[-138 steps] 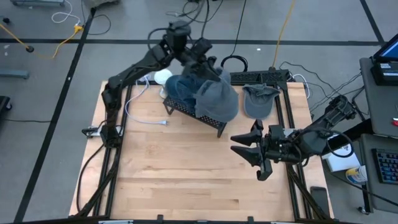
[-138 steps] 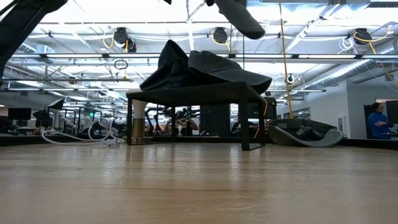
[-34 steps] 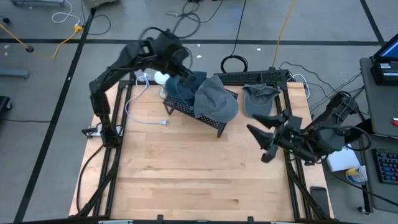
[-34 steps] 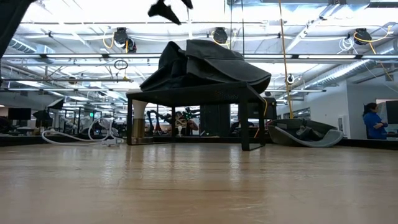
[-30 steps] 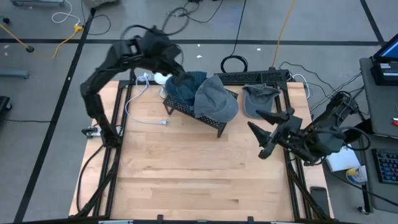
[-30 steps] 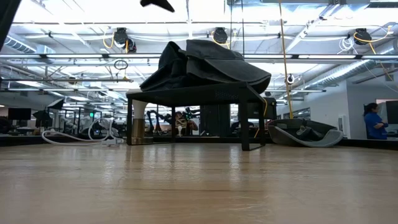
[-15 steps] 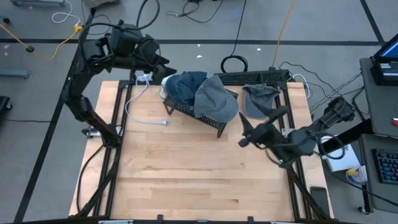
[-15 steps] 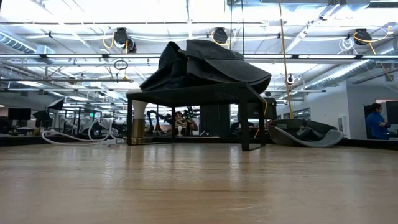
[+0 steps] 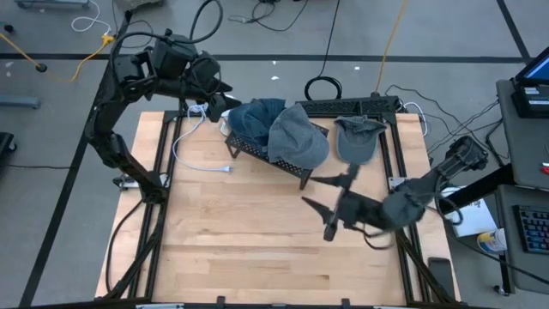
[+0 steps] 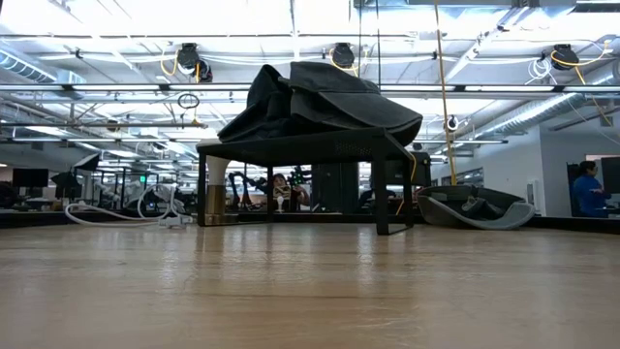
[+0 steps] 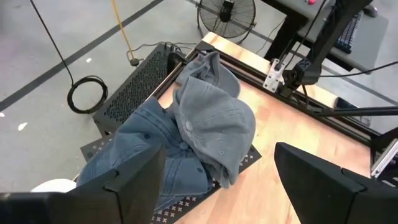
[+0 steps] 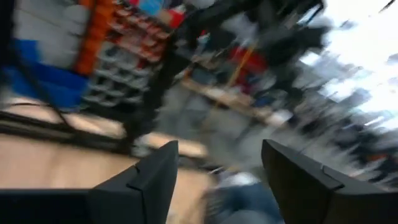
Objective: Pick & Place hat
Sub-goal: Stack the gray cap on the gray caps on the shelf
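A black perforated rack stands on the far part of the table. A blue denim hat and a grey hat lie on its top, the grey one overlapping the blue; the left wrist view shows both, blue hat and grey hat. A third grey cap lies on the table at the far right. My left gripper hovers open, high beside the rack's far-left end. My right gripper hangs open over the table near the rack's right end, nothing between its fingers.
A white cable trails over the table's far left, with a white round object behind the rack. The table's black frame rails run along both sides. Bare wood lies across the near half. A person sits far off in the room.
My left gripper has drawn back from the blue hat toward the table's far-left corner, now open. My right gripper has shifted a little over the table's right part, turning as it went. The grey hat has been set down on the rack, and the rack has kept still.
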You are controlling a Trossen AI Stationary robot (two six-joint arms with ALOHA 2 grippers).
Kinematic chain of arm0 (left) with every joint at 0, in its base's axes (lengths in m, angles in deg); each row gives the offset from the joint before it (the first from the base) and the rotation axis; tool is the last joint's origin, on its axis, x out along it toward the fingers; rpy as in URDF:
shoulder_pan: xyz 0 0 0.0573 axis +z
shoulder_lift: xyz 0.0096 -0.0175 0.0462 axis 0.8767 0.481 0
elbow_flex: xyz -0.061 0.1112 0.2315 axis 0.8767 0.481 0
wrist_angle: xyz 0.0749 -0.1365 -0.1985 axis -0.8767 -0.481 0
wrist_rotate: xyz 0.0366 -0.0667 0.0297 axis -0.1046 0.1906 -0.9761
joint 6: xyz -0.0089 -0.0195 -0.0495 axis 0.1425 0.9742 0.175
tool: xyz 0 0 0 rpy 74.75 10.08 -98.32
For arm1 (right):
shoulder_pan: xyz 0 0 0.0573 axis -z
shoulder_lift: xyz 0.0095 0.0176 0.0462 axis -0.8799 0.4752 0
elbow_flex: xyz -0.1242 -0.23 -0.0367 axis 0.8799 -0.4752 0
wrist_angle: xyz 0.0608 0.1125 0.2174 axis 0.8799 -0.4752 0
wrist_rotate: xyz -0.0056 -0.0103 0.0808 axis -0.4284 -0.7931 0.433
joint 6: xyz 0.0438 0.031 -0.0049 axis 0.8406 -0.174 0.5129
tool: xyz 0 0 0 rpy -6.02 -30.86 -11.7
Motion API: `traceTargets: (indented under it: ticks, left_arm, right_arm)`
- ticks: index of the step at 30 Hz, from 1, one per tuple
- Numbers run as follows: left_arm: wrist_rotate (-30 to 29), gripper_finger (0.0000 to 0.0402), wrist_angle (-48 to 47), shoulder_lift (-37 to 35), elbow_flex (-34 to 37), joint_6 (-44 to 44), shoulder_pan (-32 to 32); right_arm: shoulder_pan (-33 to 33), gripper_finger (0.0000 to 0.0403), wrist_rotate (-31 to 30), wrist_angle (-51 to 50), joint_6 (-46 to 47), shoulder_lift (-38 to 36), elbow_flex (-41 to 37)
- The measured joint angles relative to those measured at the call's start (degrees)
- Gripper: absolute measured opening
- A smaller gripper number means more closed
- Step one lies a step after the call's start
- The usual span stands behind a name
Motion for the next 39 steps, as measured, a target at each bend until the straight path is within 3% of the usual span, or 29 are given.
traceTargets:
  ticks: [6, 9, 13, 18, 27, 34, 39]
  left_arm:
    - [3.51, 0.0302, -1.50, 0.00, -0.02, 0.02, 0.00]
    - [4.56, 0.0308, -3.30, 0.00, -0.02, 0.06, -0.02]
    - [4.45, 0.0315, -4.64, 0.00, -0.01, 0.46, -0.02]
    - [4.43, 0.0315, -4.66, 0.00, -0.02, 0.83, -0.02]
    - [4.46, 0.0297, -4.61, 0.00, -0.02, 0.02, -0.02]
    - [4.41, 0.0305, -4.51, 0.00, -0.02, 0.42, -0.02]
    - [4.41, 0.0317, -4.61, 0.00, -0.01, -1.52, -0.01]
  right_arm:
    - [6.20, 0.0211, 18.82, -20.35, 29.66, -0.27, 0.00]
    - [8.47, 0.0211, 25.74, -27.79, 39.10, -0.15, 0.00]
    - [8.84, 0.0215, 25.61, -36.62, 44.90, 0.16, 0.00]
    - [9.59, 0.0217, 26.11, -48.58, 60.19, 0.84, 0.03]
    - [9.52, 0.0218, 30.14, -71.12, 72.61, 7.57, -0.63]
    - [9.48, 0.0218, 25.92, -71.35, 79.38, 13.23, -9.11]
    - [9.25, 0.0216, 16.86, -70.09, 85.51, 14.07, -16.81]
